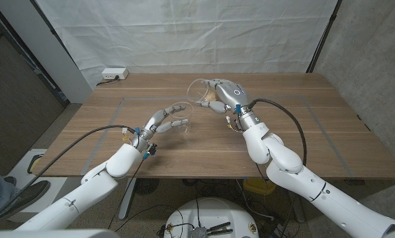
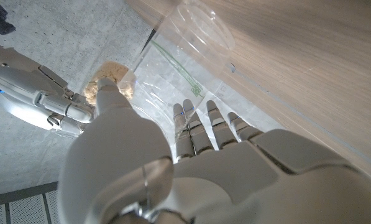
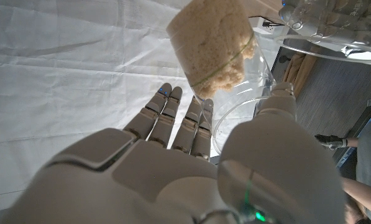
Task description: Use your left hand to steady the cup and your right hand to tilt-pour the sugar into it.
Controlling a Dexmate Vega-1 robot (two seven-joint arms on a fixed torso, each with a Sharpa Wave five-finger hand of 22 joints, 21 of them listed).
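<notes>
Just left of centre in the head view, the left hand (image 1: pixel 165 119) is gripping an empty clear cup (image 1: pixel 182 123) that is raised above the wooden surface (image 1: pixel 303 125). Its fingers (image 2: pixel 201 124) are wrapping the cup's wall in the left wrist view. Right of it, near the frame's upper middle, the right hand (image 1: pixel 225 92) is holding a second clear cup of brown sugar (image 3: pixel 211 43) raised and tilted on its side, its mouth facing the empty cup, sugar staying packed at its base.
</notes>
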